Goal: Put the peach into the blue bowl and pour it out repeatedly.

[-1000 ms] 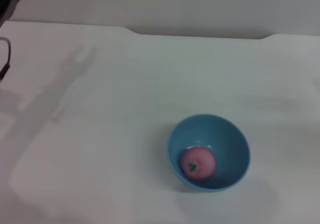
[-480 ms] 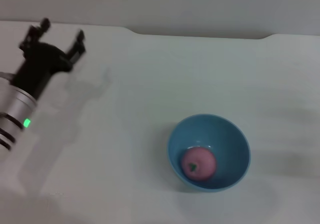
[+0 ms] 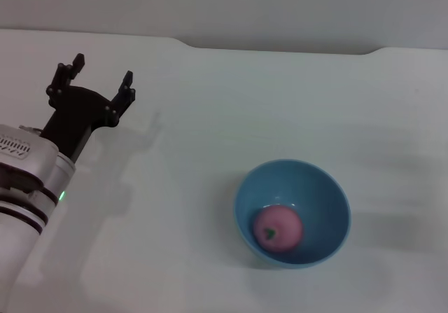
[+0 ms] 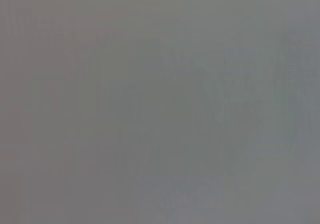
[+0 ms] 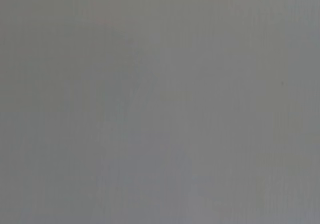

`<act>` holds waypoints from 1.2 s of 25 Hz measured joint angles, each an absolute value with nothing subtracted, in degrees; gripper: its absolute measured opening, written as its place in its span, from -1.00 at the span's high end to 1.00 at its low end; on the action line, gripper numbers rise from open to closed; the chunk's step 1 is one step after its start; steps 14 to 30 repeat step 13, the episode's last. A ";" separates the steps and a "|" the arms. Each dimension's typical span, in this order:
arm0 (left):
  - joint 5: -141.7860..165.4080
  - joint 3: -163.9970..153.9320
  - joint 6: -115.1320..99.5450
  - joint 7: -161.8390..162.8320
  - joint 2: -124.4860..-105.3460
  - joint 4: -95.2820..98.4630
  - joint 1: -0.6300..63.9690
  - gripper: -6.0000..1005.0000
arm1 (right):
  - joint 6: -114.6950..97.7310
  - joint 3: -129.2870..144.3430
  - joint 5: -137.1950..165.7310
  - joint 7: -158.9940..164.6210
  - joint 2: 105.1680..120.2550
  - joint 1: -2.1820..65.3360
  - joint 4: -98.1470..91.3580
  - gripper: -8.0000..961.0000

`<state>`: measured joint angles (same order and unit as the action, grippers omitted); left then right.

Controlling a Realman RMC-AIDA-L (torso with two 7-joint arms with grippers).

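Note:
A small pink peach (image 3: pixel 277 229) with a dark green stem lies inside the blue bowl (image 3: pixel 329 194), which stands upright on the white table, right of centre and near the front in the head view. My left gripper (image 3: pixel 99 76) is open and holds nothing; it hovers over the table's far left, well away from the bowl. The right gripper is out of view. Both wrist views show only plain grey.
The white table (image 3: pixel 210 117) ends at a back edge with a raised notch (image 3: pixel 280 47) along the wall. My left arm's silver and black wrist (image 3: pixel 28 180) fills the lower left corner.
My left arm has come in from the left edge and moved right and toward the table's middle, its open gripper now fully in view. Bowl and peach have not moved.

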<state>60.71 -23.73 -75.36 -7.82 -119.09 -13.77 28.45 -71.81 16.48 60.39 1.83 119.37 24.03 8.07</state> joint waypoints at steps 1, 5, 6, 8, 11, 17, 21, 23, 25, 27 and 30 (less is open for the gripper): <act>61.03 -23.79 -75.36 -7.51 -119.09 -13.80 28.44 -0.62 | -71.74 16.48 60.38 1.82 119.37 24.06 8.10 0.08; 63.96 -23.60 -75.37 -6.20 -119.09 -13.90 28.26 -0.62 | -71.83 16.43 60.33 1.83 119.35 23.96 8.13 0.08; 64.29 -23.58 -75.41 -6.05 -119.09 -13.92 28.20 -0.62 | -71.89 16.41 60.30 1.84 119.35 23.90 8.10 0.08; 64.46 -23.56 -75.69 -5.80 -119.09 -13.95 28.07 -0.62 | -71.99 16.36 60.25 1.84 119.35 23.87 8.03 0.08; 64.88 -23.54 -76.01 -5.54 -119.09 -14.03 27.93 -0.62 | -72.01 16.35 60.23 1.84 119.35 24.01 7.98 0.08; 65.13 -23.52 -76.70 -5.34 -119.09 -14.45 27.89 -0.62 | -72.01 16.34 60.22 1.84 119.35 24.12 7.89 0.08; 65.13 -23.52 -76.70 -5.34 -119.09 -14.45 27.89 -0.62 | -72.01 16.34 60.22 1.84 119.35 24.12 7.89 0.08; 65.13 -23.52 -76.70 -5.34 -119.09 -14.45 27.89 -0.62 | -72.01 16.34 60.22 1.84 119.35 24.12 7.89 0.08; 65.13 -23.52 -76.70 -5.34 -119.09 -14.45 27.89 -0.62 | -72.01 16.34 60.22 1.84 119.35 24.12 7.89 0.08; 65.13 -23.52 -76.70 -5.34 -119.09 -14.45 27.89 -0.62 | -72.01 16.34 60.22 1.84 119.35 24.12 7.89 0.08; 65.13 -23.52 -76.70 -5.34 -119.09 -14.45 27.89 -0.62 | -72.01 16.34 60.22 1.84 119.35 24.12 7.89 0.08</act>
